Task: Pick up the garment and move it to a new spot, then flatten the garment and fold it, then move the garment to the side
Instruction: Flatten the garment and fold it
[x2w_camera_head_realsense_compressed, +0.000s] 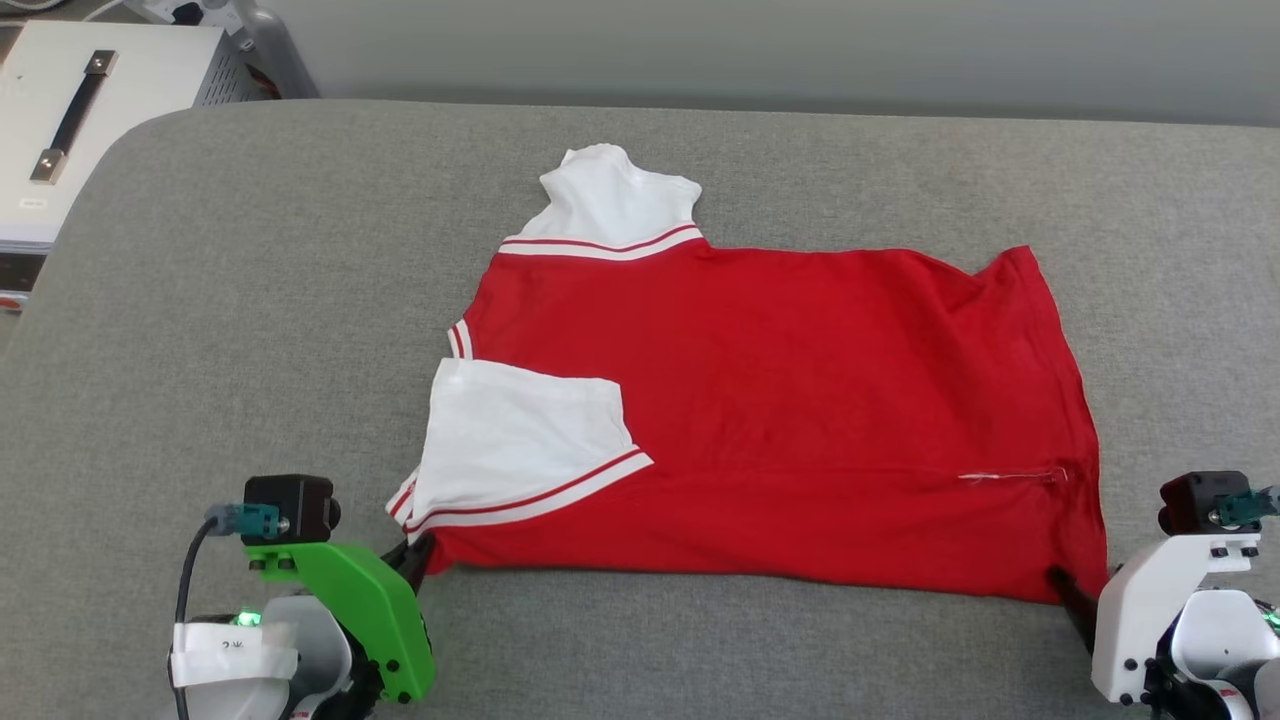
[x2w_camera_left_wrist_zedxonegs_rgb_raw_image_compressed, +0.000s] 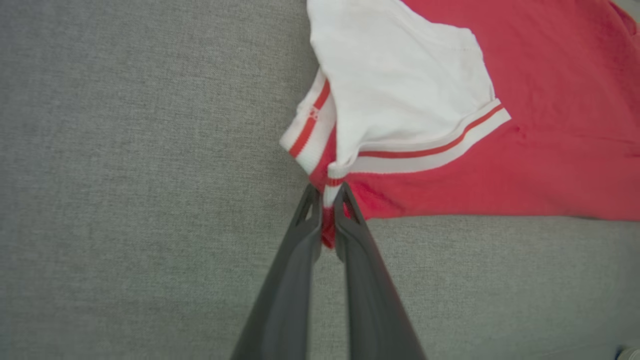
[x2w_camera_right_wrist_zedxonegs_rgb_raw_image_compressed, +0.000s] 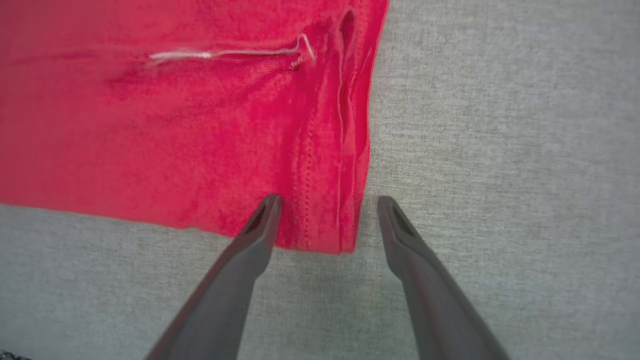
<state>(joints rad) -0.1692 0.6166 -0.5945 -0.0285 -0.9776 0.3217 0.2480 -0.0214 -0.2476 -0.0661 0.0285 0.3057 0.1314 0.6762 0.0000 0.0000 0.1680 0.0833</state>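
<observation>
Grey surface (x2w_camera_head_realsense_compressed: 700, 160), 1 garment (x2w_camera_head_realsense_compressed: 800, 400), left tool (x2w_camera_left_wrist_zedxonegs_rgb_raw_image_compressed: 328, 192) pinching its corner, right tool (x2w_camera_right_wrist_zedxonegs_rgb_raw_image_compressed: 327, 200) wide.

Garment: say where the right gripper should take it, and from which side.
Take the garment at its near hem corner, coming in low from the near edge. That corner lies flat between the open fingers of the right gripper, and the left gripper is shut on the sleeve end of the same edge, so both would likely lift it evenly.
</observation>
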